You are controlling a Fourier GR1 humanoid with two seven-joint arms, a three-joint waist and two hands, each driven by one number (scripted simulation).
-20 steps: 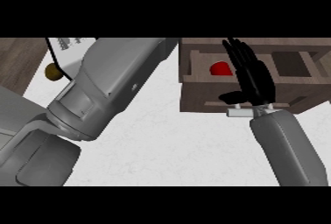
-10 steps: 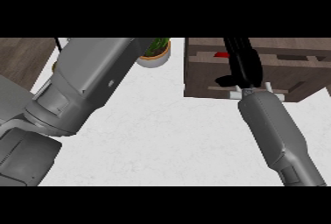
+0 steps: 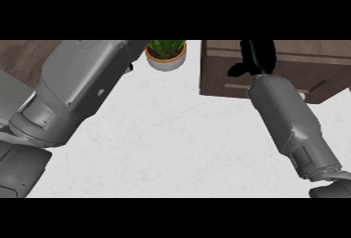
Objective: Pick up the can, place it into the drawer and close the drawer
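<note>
The brown wooden drawer unit [image 3: 219, 69] stands at the top right of the white counter. None of its inside shows, and its front looks flush with the unit. My right hand [image 3: 256, 56] lies against the drawer's front with straight fingers running up to the view's top edge and the thumb out to the left; it is open and holds nothing. The can is hidden from view. My left forearm [image 3: 79, 90] fills the left side, and its hand is out of sight past the top edge.
A small green plant in a white pot [image 3: 165, 56] stands just left of the drawer unit, between the two arms. The white counter [image 3: 178, 139] spreads below, with dark wooden floor [image 3: 24, 56] past its left edge.
One second ago the drawer stood open with the red can inside. My right hand has moved forward against it; now the inside and the can no longer show. The plant has come into view.
</note>
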